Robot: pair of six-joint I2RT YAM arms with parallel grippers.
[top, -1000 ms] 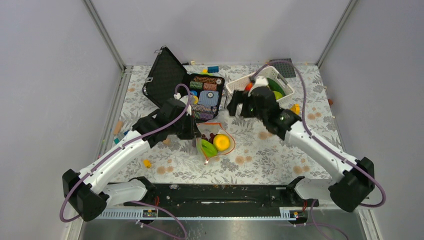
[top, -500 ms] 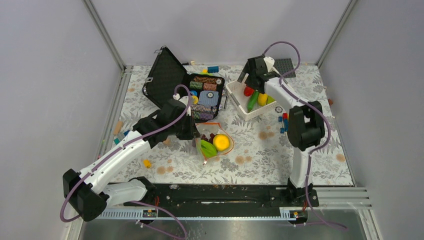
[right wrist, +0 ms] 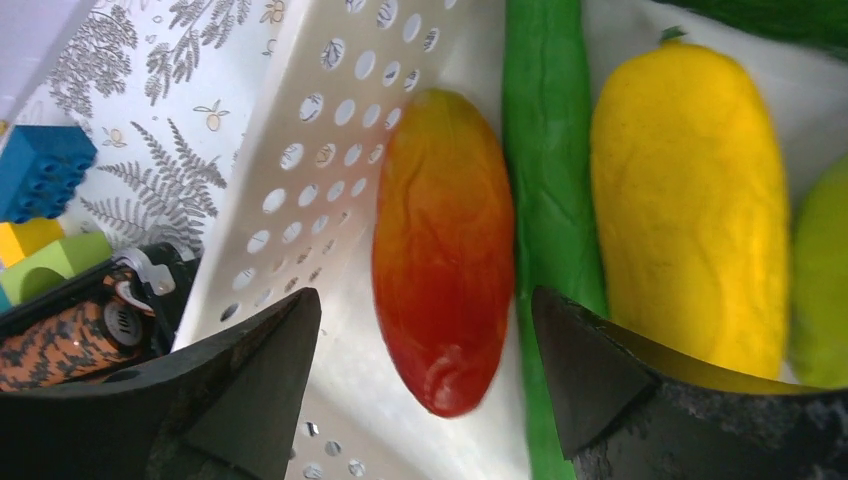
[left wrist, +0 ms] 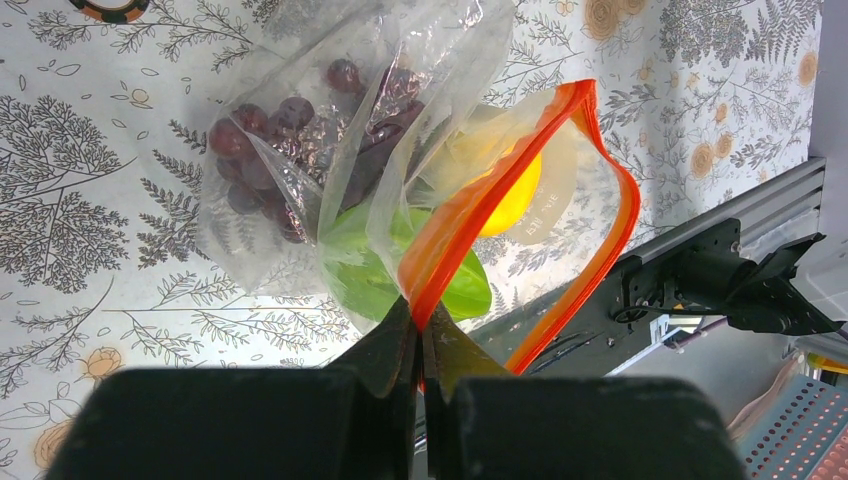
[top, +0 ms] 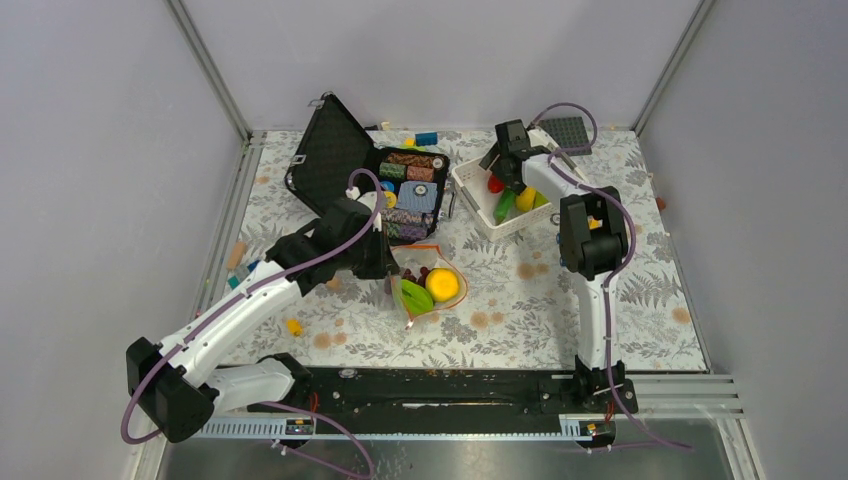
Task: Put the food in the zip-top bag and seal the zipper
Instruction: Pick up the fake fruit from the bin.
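The clear zip-top bag [top: 432, 286] lies mid-table with its mouth open. It holds a yellow ball [top: 443, 284], a green piece [top: 415, 296] and dark purple grapes [left wrist: 270, 150]. My left gripper [left wrist: 420, 325] is shut on the bag's red-orange zipper [left wrist: 470, 225] and holds that lip up. My right gripper [right wrist: 425, 310] is open inside the white lattice basket [right wrist: 320, 150], its fingers either side of the red-orange mango [right wrist: 445, 240]. A green cucumber [right wrist: 545, 150], a yellow piece [right wrist: 685, 200] and a green pear [right wrist: 825, 270] lie beside the mango.
The open black case [top: 410, 185] of chip stacks stands behind the bag and left of the basket [top: 470, 190], its lid [top: 325, 155] raised at the left. Toy bricks [right wrist: 40, 170] lie outside the basket. A dark baseplate [top: 567, 132] sits at the back right. A small yellow piece [top: 293, 326] lies front left.
My right arm has swung from near the middle of the table back to the basket and lowered its open gripper over the mango. My left arm and the bag have not moved.
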